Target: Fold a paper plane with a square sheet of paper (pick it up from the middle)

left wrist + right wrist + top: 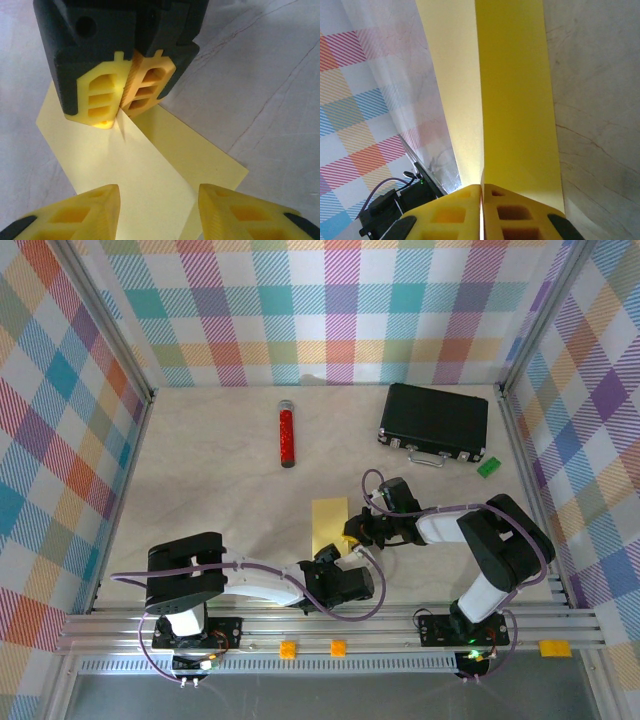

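Note:
The square sheet of paper (329, 517) lies folded into a long yellow strip near the table's front middle. My right gripper (352, 531) is shut on it at its right edge. In the right wrist view the pads (455, 210) meet on the crease, and the paper (515, 100) runs away in two layers. In the left wrist view the right gripper (120, 112) pinches the paper (135, 170), with a paler flap over a darker layer. My left gripper (159, 200) is open, its fingertips (102, 205) straddling the strip's near end just above it. A paper plane is out of view.
A red cylinder (287, 435) lies at the back centre. A black case (434, 421) sits at the back right with a small green block (488, 467) beside it. Plaid walls close three sides, and a metal rail (330, 625) runs along the near edge.

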Robot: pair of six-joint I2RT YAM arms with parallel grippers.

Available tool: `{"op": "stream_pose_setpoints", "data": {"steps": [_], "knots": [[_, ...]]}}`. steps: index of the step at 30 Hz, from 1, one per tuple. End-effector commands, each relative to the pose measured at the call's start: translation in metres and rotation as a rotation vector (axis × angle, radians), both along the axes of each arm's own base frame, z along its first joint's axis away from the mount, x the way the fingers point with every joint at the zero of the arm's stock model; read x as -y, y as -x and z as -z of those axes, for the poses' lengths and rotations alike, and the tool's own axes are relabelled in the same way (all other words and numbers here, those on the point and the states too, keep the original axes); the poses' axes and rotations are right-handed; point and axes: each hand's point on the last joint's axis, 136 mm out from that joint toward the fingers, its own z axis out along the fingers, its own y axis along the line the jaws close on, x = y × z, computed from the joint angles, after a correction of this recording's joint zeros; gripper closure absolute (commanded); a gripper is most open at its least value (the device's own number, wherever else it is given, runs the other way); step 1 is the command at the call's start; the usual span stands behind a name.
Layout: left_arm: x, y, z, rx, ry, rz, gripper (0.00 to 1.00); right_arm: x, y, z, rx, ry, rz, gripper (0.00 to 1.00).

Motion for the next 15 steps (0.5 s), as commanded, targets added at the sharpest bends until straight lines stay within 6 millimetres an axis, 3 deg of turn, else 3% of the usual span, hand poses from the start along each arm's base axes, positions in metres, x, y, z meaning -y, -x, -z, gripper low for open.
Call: {"op": "stream_pose_setpoints", "data": {"steps": [1,15], "knots": [[0.0053,-0.0019,-0.0086,0.044,-0.002,-0.004,0.60,-0.0027,-0.0023,-0.0071,0.008,-0.025,-0.007,0.89],[0.0075,-0.0021,-0.0126,0.009,0.042,-0.023,0.99,0.0033,-0.0020,-0.0085,0.028,0.007,0.005,0.79]]}}
